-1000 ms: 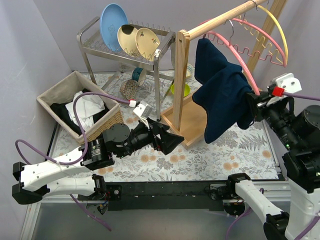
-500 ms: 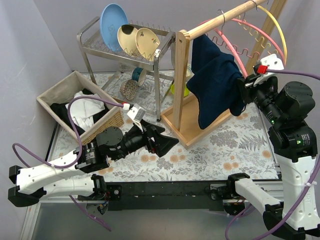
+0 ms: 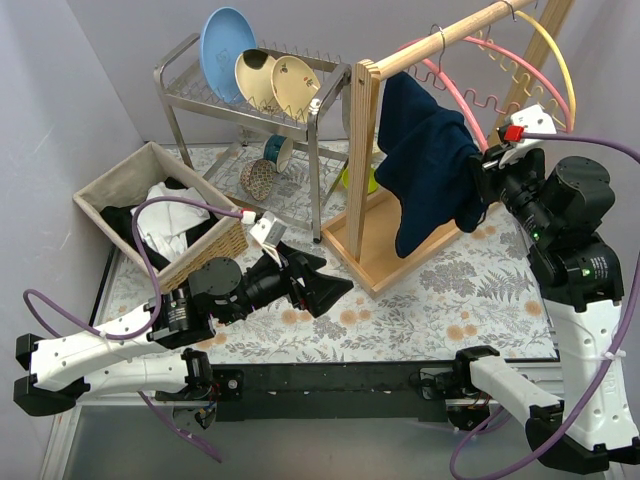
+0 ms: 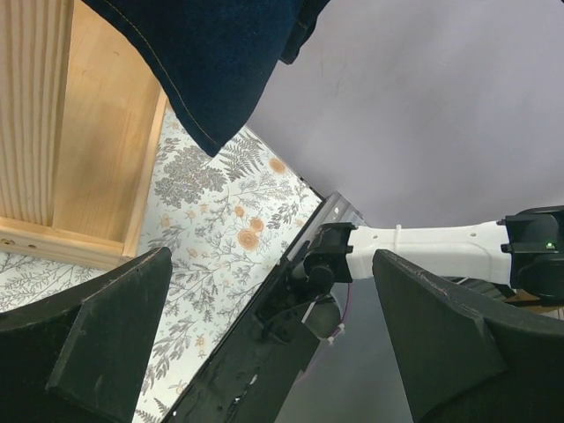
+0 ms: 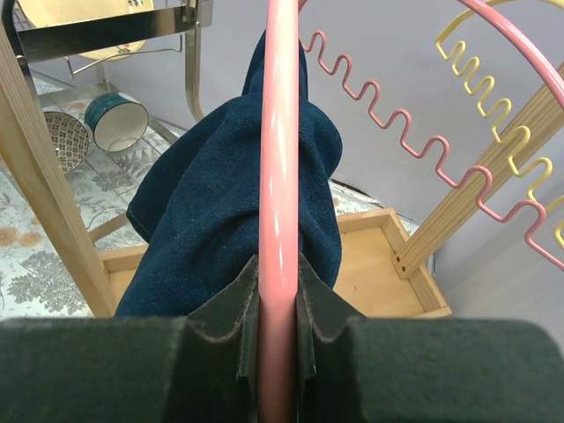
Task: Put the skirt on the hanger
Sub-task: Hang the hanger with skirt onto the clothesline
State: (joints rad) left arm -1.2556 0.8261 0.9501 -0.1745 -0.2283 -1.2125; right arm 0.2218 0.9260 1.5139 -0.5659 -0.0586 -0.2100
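The dark navy skirt [image 3: 430, 170] is draped over the arm of a pink hanger [image 3: 462, 100], whose hook is at the wooden rail [image 3: 440, 40] of the clothes rack. My right gripper [image 3: 487, 185] is shut on the pink hanger's lower end, just right of the skirt. In the right wrist view the pink hanger [image 5: 279, 159] runs straight up out of the gripper [image 5: 279, 291], with the skirt [image 5: 211, 211] bunched behind it. My left gripper [image 3: 325, 285] stands open and holds nothing, well above the table in front of the rack's base. Its wrist view shows the skirt's hem [image 4: 211, 62] overhead.
A metal dish rack [image 3: 190, 90] with plates stands at the back, with bowls [image 3: 262, 175] under it. A wicker basket [image 3: 110, 185] of clothes sits at the left. The wooden rack base [image 3: 375, 240] lies mid-table. A yellow hanger [image 3: 560, 60] hangs behind the pink one.
My right gripper has moved back and to the left with the pink hanger and the skirt, closer to the rail. My left gripper has drawn back slightly to the left, still open.
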